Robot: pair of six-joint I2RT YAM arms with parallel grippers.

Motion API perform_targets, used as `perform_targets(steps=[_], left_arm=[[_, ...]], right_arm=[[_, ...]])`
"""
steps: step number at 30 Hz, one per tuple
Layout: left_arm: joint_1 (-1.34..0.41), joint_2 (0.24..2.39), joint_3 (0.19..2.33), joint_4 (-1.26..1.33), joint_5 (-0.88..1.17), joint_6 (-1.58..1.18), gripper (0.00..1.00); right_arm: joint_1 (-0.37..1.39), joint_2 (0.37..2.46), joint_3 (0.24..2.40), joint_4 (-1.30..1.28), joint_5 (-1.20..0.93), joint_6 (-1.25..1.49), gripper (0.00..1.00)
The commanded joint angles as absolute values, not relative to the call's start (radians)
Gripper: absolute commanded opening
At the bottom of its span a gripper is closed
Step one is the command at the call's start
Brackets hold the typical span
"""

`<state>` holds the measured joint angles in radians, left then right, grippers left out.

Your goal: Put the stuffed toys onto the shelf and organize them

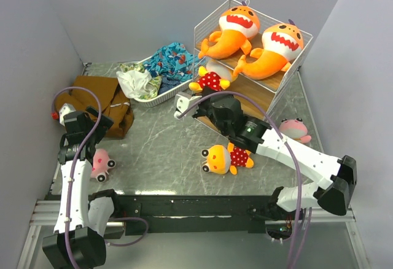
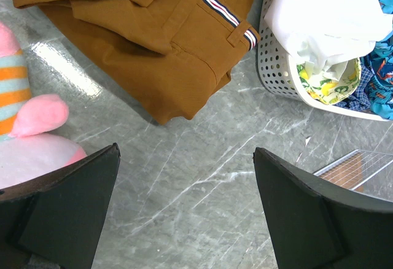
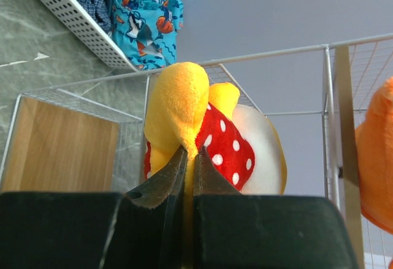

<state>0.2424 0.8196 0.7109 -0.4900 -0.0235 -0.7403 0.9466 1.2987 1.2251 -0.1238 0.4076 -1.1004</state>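
Fingers of the right gripper [image 3: 190, 152] are clenched on a yellow limb of a polka-dot doll [image 3: 228, 149], whose red spotted dress and yellow body rise just beyond the fingertips. Behind the doll stands the shelf [image 3: 61, 149]: a wooden tier lies ahead and left of the jaws, and white wire grid ahead and to the right. Seen from above, the doll is at the shelf's near left corner, by the lower tier; whether it rests on the plank I cannot tell. Farther beyond the jaws, on the top tier, the first orange shark [image 1: 236, 28] and second orange shark [image 1: 276, 49] lie side by side. Back behind these jaws, a second doll [image 1: 224, 158] lies on the table [image 1: 159, 146], and a pink plush [image 1: 295, 129] lies on the arm's right.

The left gripper [image 2: 185, 152] is released, fingers wide apart with only bare table between them. A striped pink plush [image 2: 27, 128] lies just outside the left finger. Ahead of the jaws lies a brown cloth [image 2: 153, 42], and ahead to the right a white basket [image 2: 276, 66] holding clothes.
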Motion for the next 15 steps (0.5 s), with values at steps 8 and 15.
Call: perform_targets(steps=[8, 15], left_arm=[[0.241, 0.804, 0.710, -0.459, -0.015, -0.718, 0.96], [0.241, 0.799, 0.709, -0.459, -0.018, -0.718, 0.96]], right_arm=[[0.878, 1.370, 1.167, 0.141, 0.417, -1.216, 0.03], [0.844, 1.396, 1.173, 0.138, 0.396, -1.190, 0.08]])
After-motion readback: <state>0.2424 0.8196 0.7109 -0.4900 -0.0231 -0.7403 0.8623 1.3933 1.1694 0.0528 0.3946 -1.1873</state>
